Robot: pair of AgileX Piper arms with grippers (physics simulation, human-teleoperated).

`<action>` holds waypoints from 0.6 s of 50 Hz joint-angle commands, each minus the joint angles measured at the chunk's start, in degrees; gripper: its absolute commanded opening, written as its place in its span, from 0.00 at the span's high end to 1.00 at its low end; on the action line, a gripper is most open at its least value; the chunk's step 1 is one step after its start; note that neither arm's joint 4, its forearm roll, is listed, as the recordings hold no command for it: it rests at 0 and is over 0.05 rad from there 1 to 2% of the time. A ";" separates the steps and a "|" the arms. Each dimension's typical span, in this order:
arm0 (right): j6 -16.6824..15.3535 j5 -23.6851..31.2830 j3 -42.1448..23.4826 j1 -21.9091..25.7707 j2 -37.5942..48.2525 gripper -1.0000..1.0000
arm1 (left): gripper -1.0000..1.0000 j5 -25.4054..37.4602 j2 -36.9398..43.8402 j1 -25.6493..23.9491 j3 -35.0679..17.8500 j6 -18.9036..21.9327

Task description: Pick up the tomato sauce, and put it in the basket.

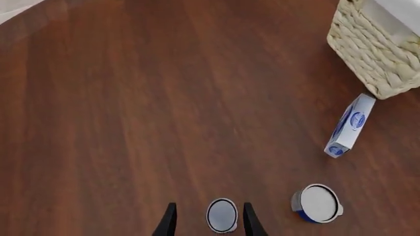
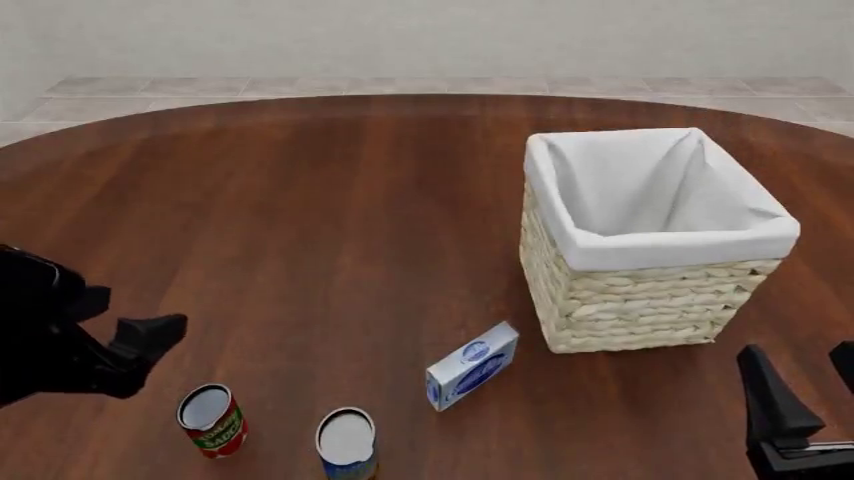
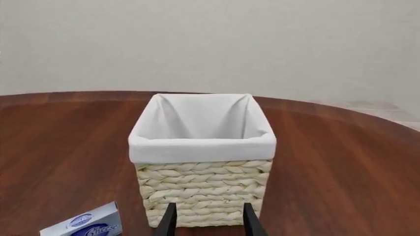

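The tomato sauce (image 2: 212, 420), a small can with a red label and silver top, stands upright near the table's front left. In the left wrist view its round top (image 1: 222, 215) shows between the two dark fingers. My left gripper (image 1: 208, 204) is open and hangs above the can without touching it; from the front the gripper (image 2: 147, 342) sits up and left of it. The basket (image 2: 627, 300), pale wicker with a white lining, stands at the right. My right gripper (image 2: 801, 368) is open and empty in front of the basket (image 3: 196, 187).
A blue-labelled can (image 2: 347, 442) stands just right of the tomato sauce, also seen from the left wrist (image 1: 317, 203). A small white and blue box (image 2: 473, 366) lies between the cans and the basket. The round table's far edge lies before a strip of pale tiled floor and a pale wall.
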 commanded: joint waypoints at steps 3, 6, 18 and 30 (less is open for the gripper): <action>-0.52 -0.16 0.04 0.90 0.42 0.00 | 0.00 5.80 1.45 1.63 -2.33 2.30; -0.57 0.68 0.04 1.04 -0.40 0.00 | 0.00 6.71 1.28 1.86 -2.54 2.23; -0.95 1.47 0.04 1.04 -1.40 0.00 | 0.00 8.75 2.16 0.47 -0.92 1.04; -0.93 0.41 0.02 0.74 -0.31 0.00 | 0.00 9.52 3.78 -2.67 0.19 -0.69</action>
